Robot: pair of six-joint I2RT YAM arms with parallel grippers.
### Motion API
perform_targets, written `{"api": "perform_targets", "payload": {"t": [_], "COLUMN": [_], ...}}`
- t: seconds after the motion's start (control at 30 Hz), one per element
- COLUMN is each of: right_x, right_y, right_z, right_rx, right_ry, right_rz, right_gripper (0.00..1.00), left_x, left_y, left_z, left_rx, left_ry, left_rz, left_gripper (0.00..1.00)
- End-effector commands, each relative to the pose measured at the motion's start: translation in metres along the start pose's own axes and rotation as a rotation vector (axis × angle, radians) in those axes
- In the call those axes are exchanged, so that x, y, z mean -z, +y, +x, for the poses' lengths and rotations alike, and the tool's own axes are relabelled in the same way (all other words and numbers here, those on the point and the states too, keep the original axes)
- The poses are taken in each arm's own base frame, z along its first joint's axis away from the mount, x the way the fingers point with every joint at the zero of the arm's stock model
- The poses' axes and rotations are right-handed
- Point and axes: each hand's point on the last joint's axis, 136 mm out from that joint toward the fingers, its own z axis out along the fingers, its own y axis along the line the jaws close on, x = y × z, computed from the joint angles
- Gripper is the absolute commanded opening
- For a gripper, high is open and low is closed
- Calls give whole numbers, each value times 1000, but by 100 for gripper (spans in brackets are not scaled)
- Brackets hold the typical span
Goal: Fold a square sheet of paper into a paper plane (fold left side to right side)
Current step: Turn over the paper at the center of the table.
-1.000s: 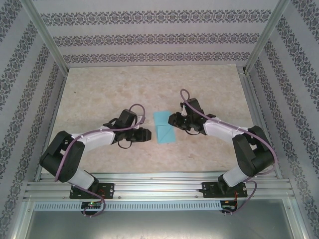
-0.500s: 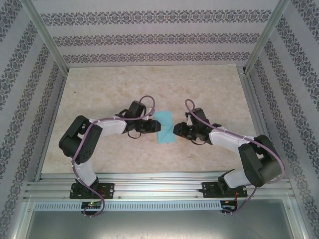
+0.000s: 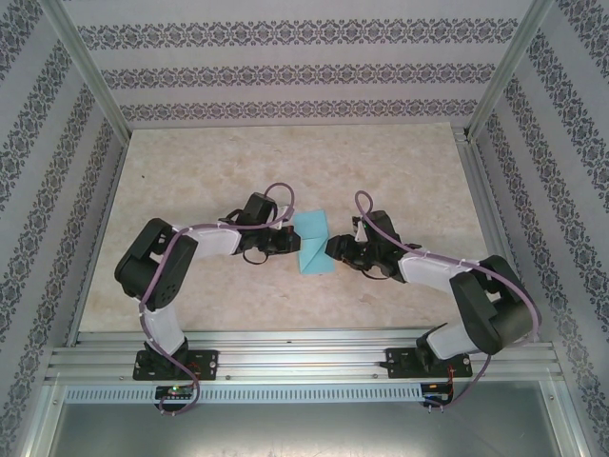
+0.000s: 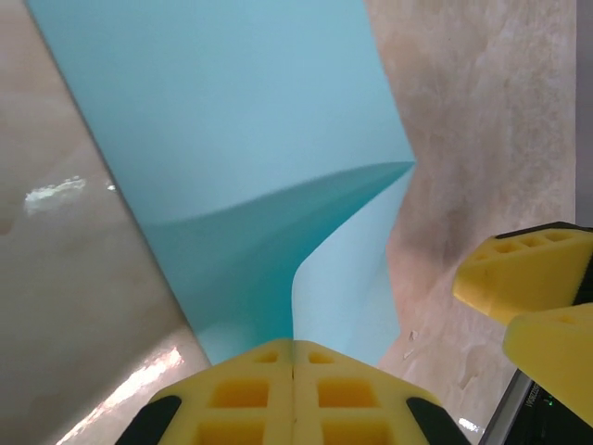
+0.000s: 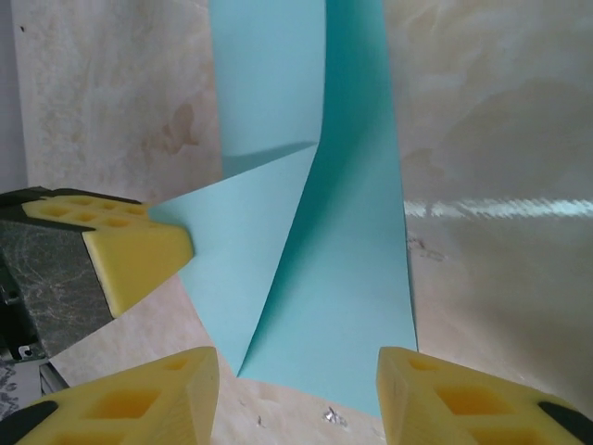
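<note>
Table (image 3: 190, 171): mottled beige, with both arms reaching in toward its middle. The square sheet of paper (image 3: 314, 246) is lying at the table's centre, between the two grippers. It is plain light blue and is showing as a strip narrower than a square. Its right part is lying flat, while its left side is curling up off the surface and casting a shadow underneath. The left gripper (image 4: 294, 350) is pinching that raised left edge, pads pressed together. The right gripper (image 5: 296, 366) is standing spread, straddling the sheet's nearest edge and holding nothing. Compared with half a second back, the left jaws are now clamping where they were apart, the right gripper is sitting closer in with its jaws wider, and the sheet is looking narrower from above.
</note>
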Motion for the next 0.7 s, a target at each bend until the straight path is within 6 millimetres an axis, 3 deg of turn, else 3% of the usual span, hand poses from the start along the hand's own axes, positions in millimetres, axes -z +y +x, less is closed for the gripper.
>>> {"api": "perform_targets", "payload": {"t": [0.0, 0.43, 0.67], "right_x": [-8, -46, -56], "right_y": [18, 31, 33], "right_z": [-12, -28, -26], "right_rx": [-20, -42, -43], "right_ry": [-26, -3, 21], "right_rz": [-100, -139, -137], "right_gripper": [49, 46, 30], "left_x": [10, 9, 7], "left_y": [-8, -1, 1], "left_z": [-9, -8, -9], "left_rx": [-19, -9, -5], "left_ry": [-46, -48, -45], "left_rz": [42, 38, 34], "left_gripper": [5, 5, 11]}}
